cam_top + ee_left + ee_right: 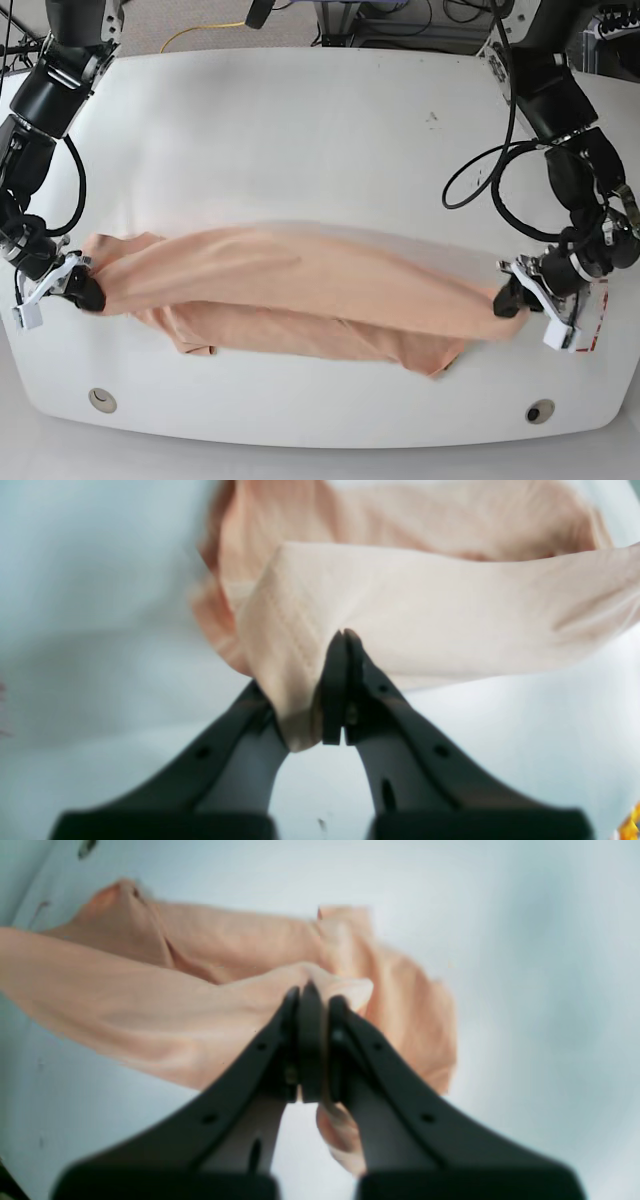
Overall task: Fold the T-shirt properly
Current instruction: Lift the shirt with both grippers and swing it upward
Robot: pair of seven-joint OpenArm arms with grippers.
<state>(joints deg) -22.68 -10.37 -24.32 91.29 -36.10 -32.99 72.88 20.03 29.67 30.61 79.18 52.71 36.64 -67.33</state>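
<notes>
The peach-pink T-shirt stretches across the front half of the white table, its upper layer lifted and pulled taut between both arms. My left gripper is shut on a hemmed corner of the T-shirt; in the base view this gripper sits at the shirt's right end. My right gripper is shut on a bunched edge of the T-shirt; in the base view it holds the shirt's left end. A lower layer lies rumpled on the table below the lifted fold.
Two round holes sit near the table's front edge. Black cables loop beside the arm on the right of the base view. A small dark mark shows on the far tabletop.
</notes>
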